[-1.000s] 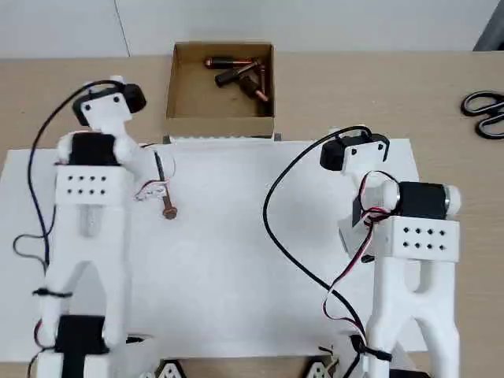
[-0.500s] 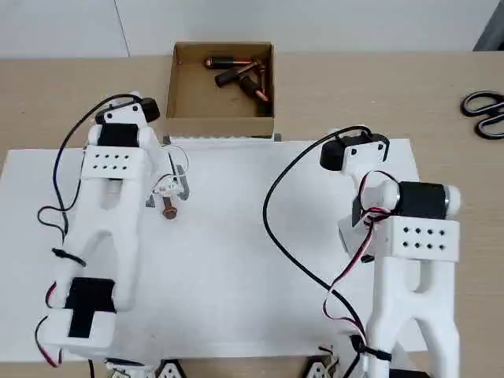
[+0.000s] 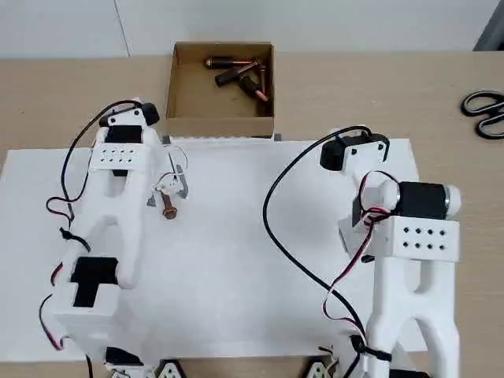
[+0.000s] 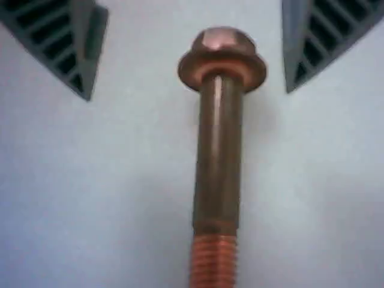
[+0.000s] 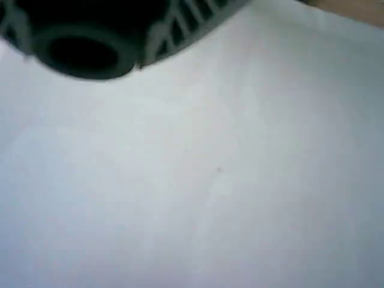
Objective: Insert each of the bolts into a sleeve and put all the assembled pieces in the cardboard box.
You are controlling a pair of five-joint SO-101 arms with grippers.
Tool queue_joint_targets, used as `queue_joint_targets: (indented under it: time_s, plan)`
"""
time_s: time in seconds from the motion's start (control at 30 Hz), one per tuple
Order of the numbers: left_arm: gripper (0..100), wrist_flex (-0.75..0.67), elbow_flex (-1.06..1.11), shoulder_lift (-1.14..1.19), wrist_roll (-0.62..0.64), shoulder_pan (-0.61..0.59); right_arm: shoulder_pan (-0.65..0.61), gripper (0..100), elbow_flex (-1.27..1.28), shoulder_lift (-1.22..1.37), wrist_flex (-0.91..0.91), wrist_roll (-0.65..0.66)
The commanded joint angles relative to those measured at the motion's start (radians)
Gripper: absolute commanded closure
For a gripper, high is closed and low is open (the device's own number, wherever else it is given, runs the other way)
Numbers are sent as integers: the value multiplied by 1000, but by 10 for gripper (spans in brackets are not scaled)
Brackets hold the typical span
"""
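High view is showing one copper-coloured metal bolt with a flanged head lying on the white paper sheet, a little in front of the open brown cardboard box, near the box corner on the left arm's side and apart from it. The left gripper is hanging at this bolt, released: in the left wrist view its grey ribbed fingertips are standing wide on both sides of the bolt head, not touching it. Inside the box, several assembled pieces are lying by the far wall. The right gripper is staying over the sheet, well apart from the box; whether it is released or clenched, I cannot tell.
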Motion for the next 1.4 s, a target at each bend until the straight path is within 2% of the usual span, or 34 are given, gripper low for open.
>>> queue_joint_targets:
  time_s: [0.0, 0.2, 0.37, 0.4, 0.63, 0.73, 0.9, 0.97, 1.1, 1.2, 1.3, 1.33, 1.37]
  plan:
    - [801, -14, -41, 20, -2, -12, 12, 995, -5, -30, 12, -9]
    - [823, -38, -41, 94, -2, -15, 12, 995, -5, -28, 12, -9]
    - [989, -109, -41, 127, -2, -12, 12, 995, -5, -28, 12, -9]
    - [997, -115, -41, 129, -2, -9, 12, 995, -5, -28, 12, -9]
    - [995, -107, -42, 118, 0, -9, 12, 995, -5, -28, 12, -9]
    - [995, -21, -82, 75, 5, -6, 12, 995, -5, -28, 12, -9]
    - [995, 58, -157, -51, 112, 41, 12, 995, -5, -28, 12, -8]
    - [994, 58, -163, -104, 210, 55, 12, 995, -5, -28, 12, -8]
    - [993, 61, -163, -176, 497, 66, 12, 995, -5, -28, 12, -8]
    - [993, 57, -163, -183, 801, 44, 12, 995, -5, -28, 12, -8]
    - [993, 101, -157, -176, 1212, 14, 12, 995, -5, -28, 12, -8]
    - [993, 132, -157, -172, 1301, -2, 12, 995, -5, -28, 12, -8]
    - [993, 150, -157, -169, 1335, -12, 12, 995, -5, -28, 12, -8]
